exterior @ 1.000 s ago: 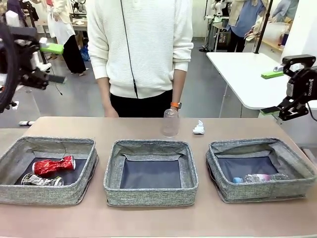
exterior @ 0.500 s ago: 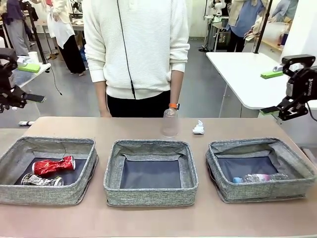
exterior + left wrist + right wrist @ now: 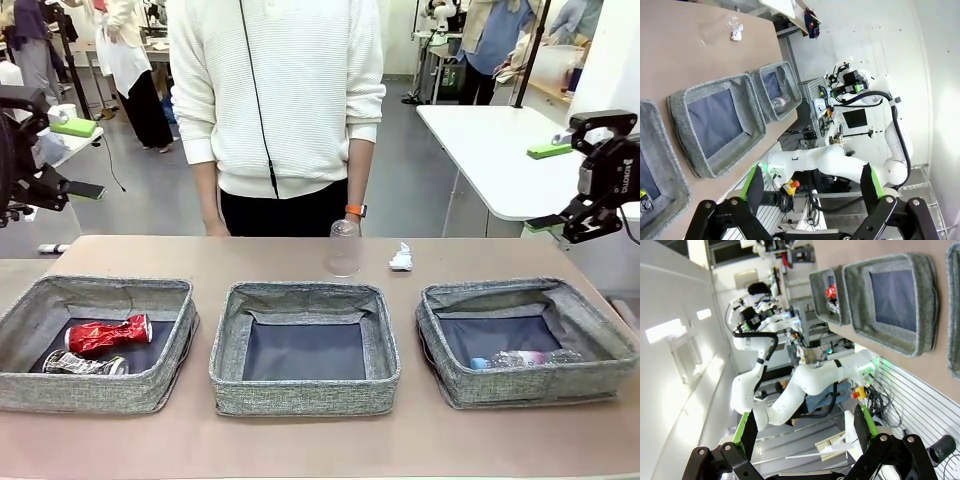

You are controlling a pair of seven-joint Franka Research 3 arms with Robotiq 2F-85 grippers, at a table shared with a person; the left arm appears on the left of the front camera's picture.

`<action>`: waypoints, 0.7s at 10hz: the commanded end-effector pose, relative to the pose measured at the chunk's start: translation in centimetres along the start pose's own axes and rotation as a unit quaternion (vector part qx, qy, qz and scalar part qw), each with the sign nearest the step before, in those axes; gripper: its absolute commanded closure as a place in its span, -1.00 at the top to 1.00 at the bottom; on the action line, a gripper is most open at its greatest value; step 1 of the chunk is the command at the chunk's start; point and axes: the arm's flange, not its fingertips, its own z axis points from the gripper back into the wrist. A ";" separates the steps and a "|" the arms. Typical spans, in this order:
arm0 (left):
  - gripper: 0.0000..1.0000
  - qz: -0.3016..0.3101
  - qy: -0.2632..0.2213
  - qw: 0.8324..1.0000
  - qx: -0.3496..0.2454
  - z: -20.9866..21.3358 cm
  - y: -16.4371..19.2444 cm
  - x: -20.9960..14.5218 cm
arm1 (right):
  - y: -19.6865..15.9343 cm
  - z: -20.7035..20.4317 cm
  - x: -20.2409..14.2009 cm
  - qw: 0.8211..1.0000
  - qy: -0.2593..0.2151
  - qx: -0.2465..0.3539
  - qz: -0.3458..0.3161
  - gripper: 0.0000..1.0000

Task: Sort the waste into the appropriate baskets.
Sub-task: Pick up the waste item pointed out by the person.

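Three grey baskets stand in a row. The left basket (image 3: 100,392) holds a crushed red can (image 3: 108,334) and a dark printed can (image 3: 85,365). Nothing lies in the middle basket (image 3: 305,393). In the right basket (image 3: 530,385) lies a clear bottle (image 3: 520,358). A clear plastic cup (image 3: 343,248) and a white paper wad (image 3: 401,258) sit on the table behind them. My left gripper (image 3: 80,158) hangs open high at the left edge. My right gripper (image 3: 547,186) is open high at the right. Both hold nothing (image 3: 812,182) (image 3: 805,427).
A person in a white sweater (image 3: 280,100) stands at the far edge, one hand (image 3: 355,218) hanging just above the cup. A white table (image 3: 490,150) stands behind on the right. Bare tabletop (image 3: 200,255) runs behind and in front of the baskets.
My left arm has moved slightly lower at the left edge and stays open. The person shifted slightly. The right arm has not moved.
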 end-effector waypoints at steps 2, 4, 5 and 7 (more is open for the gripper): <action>1.00 -0.012 0.000 1.000 -0.008 0.0 0.0 0.2 | 0.0 -0.1 -0.1 1.000 0.003 0.002 0.004 1.00; 1.00 -0.012 0.000 1.000 -0.008 0.0 0.0 0.2 | 0.0 -0.1 -0.1 1.000 0.003 0.002 0.004 1.00; 1.00 -0.012 0.000 1.000 -0.008 0.0 0.0 0.2 | 0.0 -0.1 -0.1 1.000 0.003 0.002 0.004 1.00; 1.00 -0.012 0.000 1.000 -0.008 0.0 0.0 0.2 | 0.0 -0.1 -0.1 1.000 0.003 0.002 0.004 1.00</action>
